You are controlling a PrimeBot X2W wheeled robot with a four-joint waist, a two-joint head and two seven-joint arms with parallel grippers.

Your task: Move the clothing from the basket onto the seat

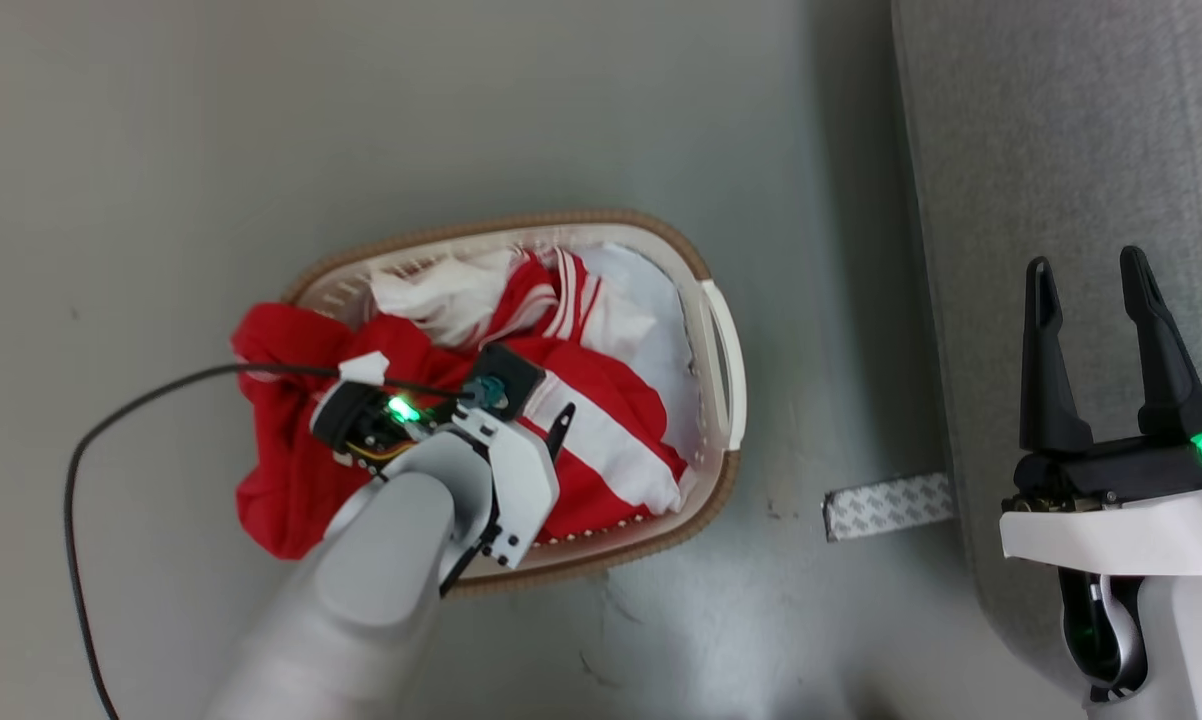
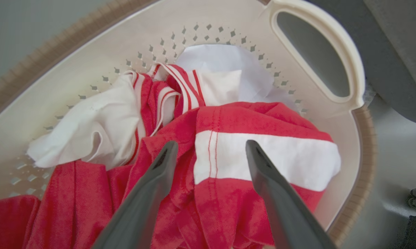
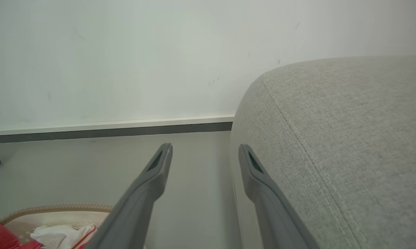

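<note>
The clothing (image 1: 616, 405) is a crumpled heap of bright red jersey cloth with a broad white band stitched across it, a bunch of red-and-white striped trim at the heap's 12 o'clock and a loose white panel at 11 o'clock. It lies in the basket (image 1: 581, 220), with one red fold spilling over the rim toward 8 o'clock in the head view. There the white band runs slantwise from about 10 o'clock to 4 o'clock. The basket is oval and cream, with small perforations and a brown woven-look rim. It stands on the grey floor (image 1: 161, 150) with its long axis running roughly 9 to 3 o'clock and a side handle (image 1: 726, 360) at the 3 o'clock end. The left tool (image 2: 211, 144) hangs over the heap with its fingers spread wide astride the white band, gripping nothing. The right tool (image 1: 1084, 262) is also spread and empty, above the edge of the light grey woven seat (image 1: 1061, 130), which stands at the basket's 3 o'clock. A patterned tape strip (image 1: 886, 505) lies on the floor between them.
</note>
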